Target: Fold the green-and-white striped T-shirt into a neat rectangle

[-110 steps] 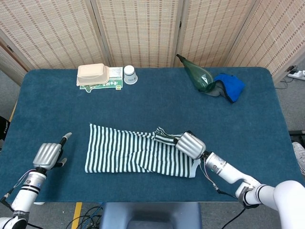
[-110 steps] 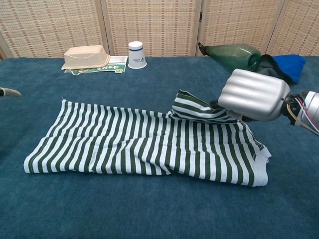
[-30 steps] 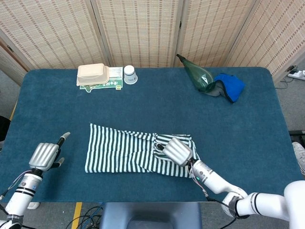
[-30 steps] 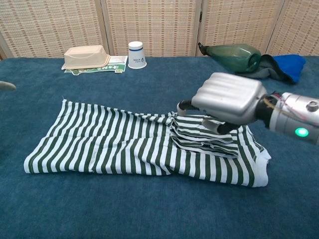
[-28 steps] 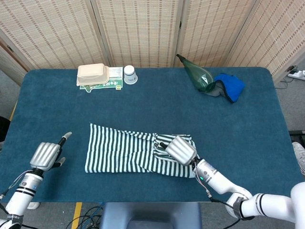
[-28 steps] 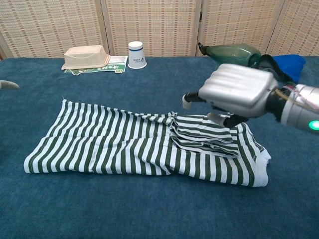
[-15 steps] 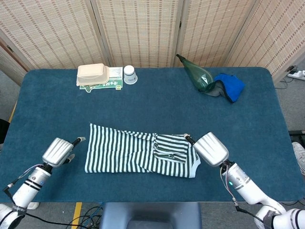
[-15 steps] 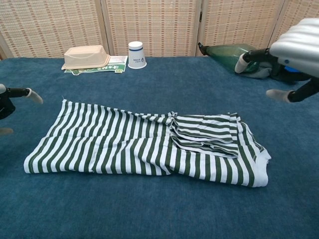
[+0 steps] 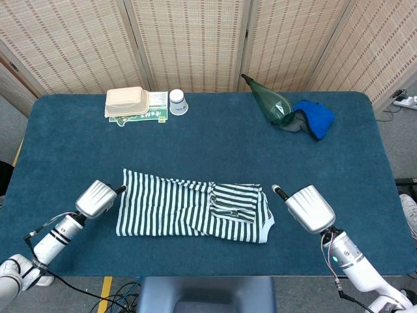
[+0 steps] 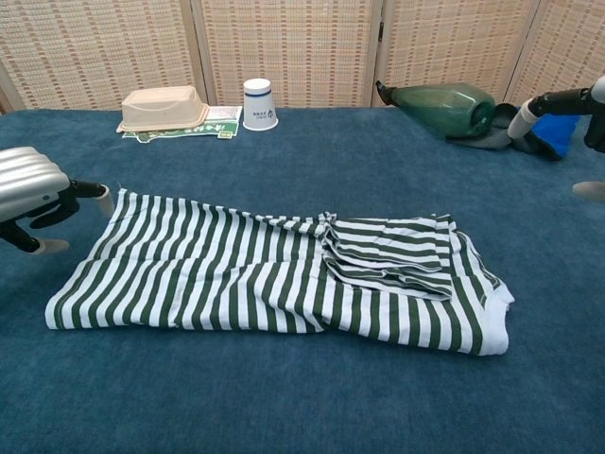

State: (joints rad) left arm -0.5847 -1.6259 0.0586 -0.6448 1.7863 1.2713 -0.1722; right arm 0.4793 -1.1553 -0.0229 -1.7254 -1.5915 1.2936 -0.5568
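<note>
Loosely rumpled striped T-shirt [image 9: 193, 212] on plush blue table [image 9: 208, 140], both hands' fingers [image 10: 90, 190] spread, empty.

bare cloth around T-shirt [image 9: 192, 212], cup [image 9: 177, 102], bottle [image 9: 270, 102] far back

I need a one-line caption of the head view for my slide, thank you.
Half-folded striped T-shirt on the blue table, left hand at its edge, right hand open beside it.

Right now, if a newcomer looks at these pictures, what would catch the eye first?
The green-and-white striped T-shirt lies partly folded mid-table, its sleeve tucked on top. A silver hand flanks each end: the left hand at the shirt's left edge, the right hand clear of it. At the back lies a green bottle beside blue cloth.
</note>
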